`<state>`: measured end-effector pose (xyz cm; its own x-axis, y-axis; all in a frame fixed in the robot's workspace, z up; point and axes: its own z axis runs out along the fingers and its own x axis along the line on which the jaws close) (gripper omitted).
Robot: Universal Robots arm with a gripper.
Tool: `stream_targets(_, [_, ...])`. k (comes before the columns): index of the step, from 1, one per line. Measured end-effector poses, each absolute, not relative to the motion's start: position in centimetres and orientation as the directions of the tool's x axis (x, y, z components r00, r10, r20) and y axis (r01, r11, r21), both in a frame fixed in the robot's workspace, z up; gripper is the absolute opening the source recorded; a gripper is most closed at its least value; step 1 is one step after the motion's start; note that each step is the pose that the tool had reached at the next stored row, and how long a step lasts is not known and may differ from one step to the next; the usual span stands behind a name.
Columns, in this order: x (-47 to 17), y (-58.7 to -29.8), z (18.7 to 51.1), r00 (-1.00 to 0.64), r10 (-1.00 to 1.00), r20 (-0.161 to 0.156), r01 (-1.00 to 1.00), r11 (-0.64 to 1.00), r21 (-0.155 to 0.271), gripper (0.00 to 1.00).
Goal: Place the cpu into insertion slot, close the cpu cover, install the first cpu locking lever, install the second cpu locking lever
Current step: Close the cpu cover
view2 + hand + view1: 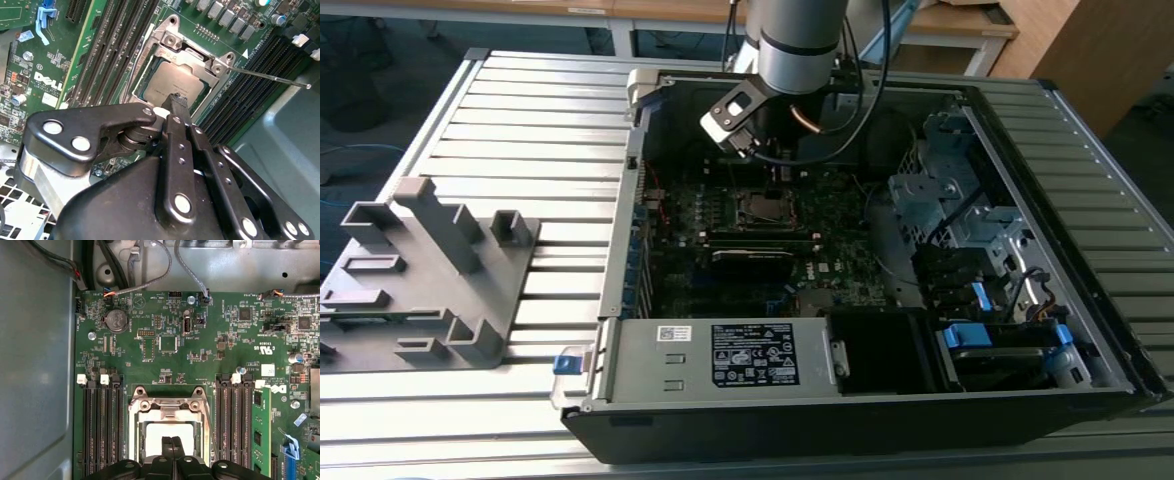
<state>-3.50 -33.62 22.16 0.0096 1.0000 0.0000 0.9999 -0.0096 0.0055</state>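
Observation:
The cpu (167, 82) lies flat in the insertion slot (150, 60), a pale silver square on the green motherboard. The cpu cover (192, 56), a silver frame with a cut-out middle, lies down around the chip. My gripper (178, 100) hangs just above the chip's edge, its two black fingers pressed together with nothing between them. In the first wrist view the gripper (173, 441) is over the cpu (155, 437) inside the cpu cover (167, 411). A thin locking lever (270, 77) sticks out sideways from the socket's corner. The exterior view has the arm above the insertion slot (767, 207).
Long black memory slots (107, 55) flank the socket on both sides. The open computer case (720, 415) has metal walls all round and drive bays (961, 210) on the exterior view's right. A grey fixture (427, 270) stands on the slatted table.

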Motion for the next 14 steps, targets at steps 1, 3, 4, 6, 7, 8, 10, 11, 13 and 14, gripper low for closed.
stream_targets(1, [-3.51, -33.62, 22.16, 0.01, 1.0, 0.0, 1.0, -0.01, 0.006, 0.11])
stream_targets(3, [-3.52, -33.62, 22.16, 0.01, 1.0, 0.0, 1.0, -0.01, 0.006, 0.11])
stream_targets(4, [-3.53, -33.62, 22.15, 0.01, 1.0, 0.0, 1.0, -0.01, 0.006, 0.11])
stream_targets(6, [-3.53, -33.62, 22.15, 0.008, 1.0, 0.0, 1.0, -0.008, 0.006, 0.11])
stream_targets(7, [-3.53, -33.62, 22.15, 0.004, 1.0, 0.0, 1.0, -0.004, 0.006, 0.11])
stream_targets(8, [-3.53, -33.62, 22.14, -0.001, 1.0, 0.0, 1.0, 0.001, 0.006, 0.11])
stream_targets(10, [-3.54, -33.62, 22.14, -0.017, 1.0, 0.0, 1.0, 0.017, 0.006, 0.11])
stream_targets(11, [-3.54, -33.62, 22.13, -0.026, 1.0, 0.0, 1.0, 0.026, 0.006, 0.11])
stream_targets(13, [-3.54, -33.62, 22.13, -0.048, 0.999, 0.0, 0.999, 0.048, 0.006, 0.11])
stream_targets(14, [-3.55, -33.62, 22.13, -0.048, 0.999, 0.0, 0.999, 0.048, 0.006, 0.11])
